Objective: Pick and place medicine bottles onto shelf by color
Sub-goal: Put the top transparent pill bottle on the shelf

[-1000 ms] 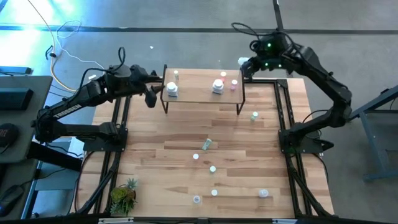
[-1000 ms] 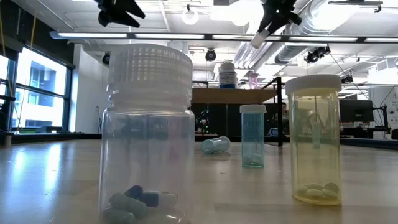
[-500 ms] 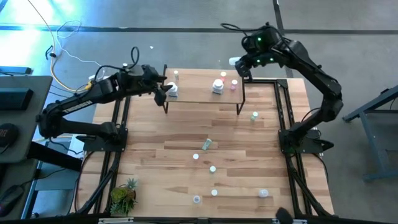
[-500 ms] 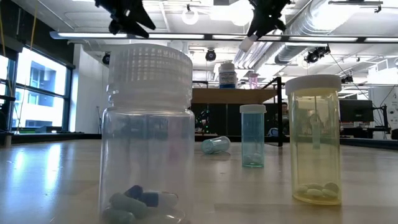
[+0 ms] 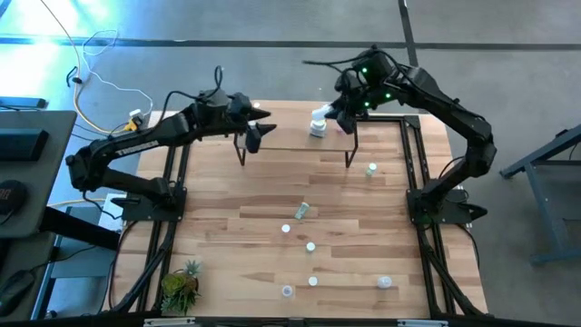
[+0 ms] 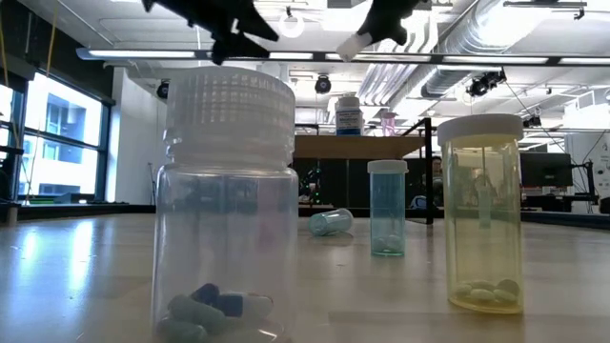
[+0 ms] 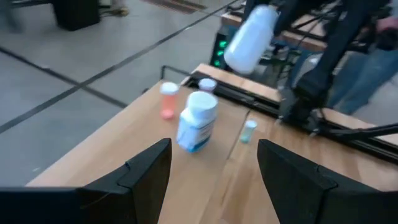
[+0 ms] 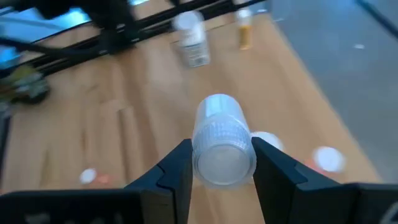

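The shelf is a low light-wood board on black legs at the table's far side. My right gripper hovers over its right part, shut on a white bottle. Below it stand a white bottle with a blue label, a pink vial and a small white-capped one. My left gripper is open above the shelf's left end. A white bottle and a yellowish vial stand there. Several small bottles stand or lie on the tabletop. My right gripper pinches the white bottle between its two fingers, one on each side of the body near the ribbed cap end. The bottle is lifted clear above the shelf and sits tilted, sticking out past the fingertips.
Loose on the tabletop are a green vial right of the shelf, a lying vial mid-table and several small bottles near the front edge. A potted plant sits at the near left corner. Black arm frames run along both sides.
My right gripper has carried the white bottle from beyond the shelf's far right corner toward the table's left and near side, and now stands over the shelf's right part. My left gripper has moved right, from beside the shelf's left end to above it.
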Action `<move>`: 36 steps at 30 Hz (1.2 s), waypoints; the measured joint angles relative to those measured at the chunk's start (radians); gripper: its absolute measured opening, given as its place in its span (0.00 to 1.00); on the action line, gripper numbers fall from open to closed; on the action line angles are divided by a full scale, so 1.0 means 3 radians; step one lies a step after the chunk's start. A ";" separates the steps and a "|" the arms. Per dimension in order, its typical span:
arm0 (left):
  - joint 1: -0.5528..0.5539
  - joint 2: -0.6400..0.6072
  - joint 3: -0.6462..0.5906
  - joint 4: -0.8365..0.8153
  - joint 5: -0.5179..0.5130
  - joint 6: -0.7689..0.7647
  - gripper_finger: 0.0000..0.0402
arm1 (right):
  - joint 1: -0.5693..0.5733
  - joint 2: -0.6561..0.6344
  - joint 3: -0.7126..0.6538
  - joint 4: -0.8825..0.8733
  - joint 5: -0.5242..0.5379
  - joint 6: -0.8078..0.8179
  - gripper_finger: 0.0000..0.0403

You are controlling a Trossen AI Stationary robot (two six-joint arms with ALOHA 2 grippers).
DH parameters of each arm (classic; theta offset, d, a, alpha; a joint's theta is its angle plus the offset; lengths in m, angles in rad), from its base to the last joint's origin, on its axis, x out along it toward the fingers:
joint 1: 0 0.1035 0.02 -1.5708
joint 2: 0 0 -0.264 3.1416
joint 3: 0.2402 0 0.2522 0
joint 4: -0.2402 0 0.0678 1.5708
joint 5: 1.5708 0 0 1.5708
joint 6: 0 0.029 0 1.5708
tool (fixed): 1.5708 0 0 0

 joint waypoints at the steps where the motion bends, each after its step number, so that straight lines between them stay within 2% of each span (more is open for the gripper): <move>1: -0.0003 0.0042 0.0000 0.0034 0.0045 -0.0001 0.57 | 0.0021 0.0010 -0.0003 0.0003 -0.0061 -0.0031 0.29; 9: -0.0145 0.0289 0.0000 0.0302 0.0141 0.0095 0.57 | 0.0220 0.0157 -0.0003 0.0066 -0.0334 -0.0335 0.29; 19: -0.0480 0.0480 0.0000 0.0612 0.0106 0.0296 0.57 | 0.0303 0.0439 -0.0004 0.0041 -0.0351 -0.0489 0.29; 25: -0.0545 0.0599 0.0001 0.0643 0.0080 0.0263 0.57 | 0.0360 0.0551 -0.0004 0.0042 -0.0522 -0.0548 0.29; 36: -0.0544 0.0633 0.0000 0.0640 0.0055 0.0162 0.57 | 0.0503 0.0571 -0.0004 0.0225 -0.0526 -0.0604 0.29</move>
